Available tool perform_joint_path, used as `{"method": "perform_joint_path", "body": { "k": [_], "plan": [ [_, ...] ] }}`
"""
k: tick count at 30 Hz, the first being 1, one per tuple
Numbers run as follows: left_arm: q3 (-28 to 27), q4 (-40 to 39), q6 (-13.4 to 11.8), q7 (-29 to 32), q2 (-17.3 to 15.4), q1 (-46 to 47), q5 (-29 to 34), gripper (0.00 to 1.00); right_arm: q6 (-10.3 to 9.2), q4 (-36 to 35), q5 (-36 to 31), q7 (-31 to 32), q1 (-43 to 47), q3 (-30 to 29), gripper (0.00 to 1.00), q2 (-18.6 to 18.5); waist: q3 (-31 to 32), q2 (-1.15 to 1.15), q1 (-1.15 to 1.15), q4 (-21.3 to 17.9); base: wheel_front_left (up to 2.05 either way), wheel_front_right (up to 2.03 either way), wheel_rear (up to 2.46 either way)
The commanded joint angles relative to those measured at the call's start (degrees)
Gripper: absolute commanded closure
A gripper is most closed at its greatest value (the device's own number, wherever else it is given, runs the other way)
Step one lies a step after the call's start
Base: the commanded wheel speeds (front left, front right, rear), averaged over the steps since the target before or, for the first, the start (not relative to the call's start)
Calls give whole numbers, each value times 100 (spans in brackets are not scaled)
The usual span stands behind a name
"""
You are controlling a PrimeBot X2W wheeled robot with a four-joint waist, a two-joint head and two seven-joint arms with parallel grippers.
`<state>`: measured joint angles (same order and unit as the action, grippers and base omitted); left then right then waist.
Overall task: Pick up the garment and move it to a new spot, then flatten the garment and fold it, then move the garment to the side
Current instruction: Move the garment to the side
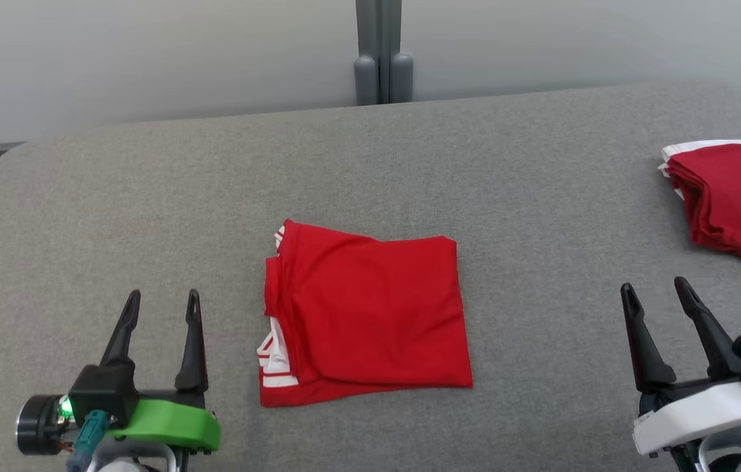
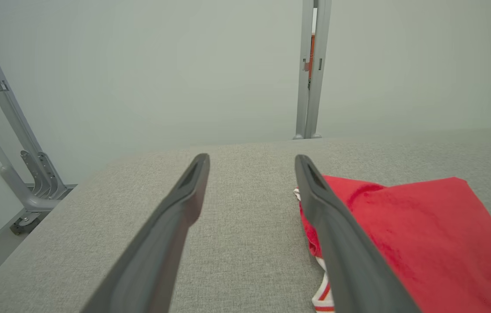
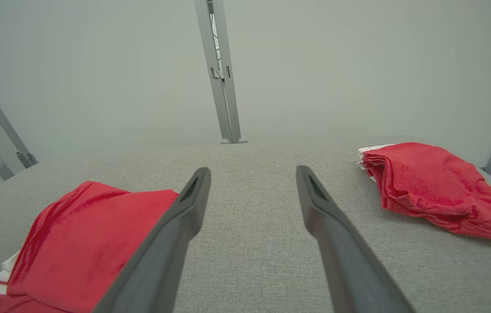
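A red garment (image 1: 367, 314) with white trim lies folded into a rough square in the middle of the grey surface; it also shows in the left wrist view (image 2: 423, 243) and the right wrist view (image 3: 84, 243). My left gripper (image 1: 164, 300) hovers to its left, open and holding nothing; its fingers spread apart in its own view (image 2: 252, 161). My right gripper (image 1: 656, 288) stands open to the garment's right, well apart from it, with bare cloth surface between its fingers (image 3: 252, 171).
A stack of folded red garments (image 1: 734, 196) sits at the far right edge of the grey padded table (image 1: 147, 196); it appears in the right wrist view (image 3: 434, 191) too. A grey post (image 1: 382, 52) stands behind the table against a pale wall.
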<state>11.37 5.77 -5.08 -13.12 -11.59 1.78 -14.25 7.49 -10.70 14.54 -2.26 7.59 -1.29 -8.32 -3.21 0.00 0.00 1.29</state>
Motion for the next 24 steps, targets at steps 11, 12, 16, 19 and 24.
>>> {"method": "perform_joint_path", "body": {
  "k": [11,12,16,19,24],
  "plan": [
    [119,-181,24,-167,252,827,132,0,-2,1269,395,32,-1064,1216,0,-284,-1118,0,0,799,0,0,0],
    [139,-181,41,-180,289,899,144,0,-2,1445,455,-3,-1191,1299,0,-276,-1206,0,0,871,0,0,0],
    [158,-120,76,-211,389,1068,170,0,-2,2240,642,-70,-1665,1585,0,-211,-1377,0,0,1024,0,0,0],
    [136,-131,91,-206,452,1129,207,0,-2,2771,771,-92,-1948,1742,0,-195,-1418,0,0,1079,0,0,0],
    [46,-167,136,-209,503,1086,274,0,-2,3384,1011,-2,-2195,2029,100,-246,-1426,0,0,1084,0,0,0]
  ]
}}
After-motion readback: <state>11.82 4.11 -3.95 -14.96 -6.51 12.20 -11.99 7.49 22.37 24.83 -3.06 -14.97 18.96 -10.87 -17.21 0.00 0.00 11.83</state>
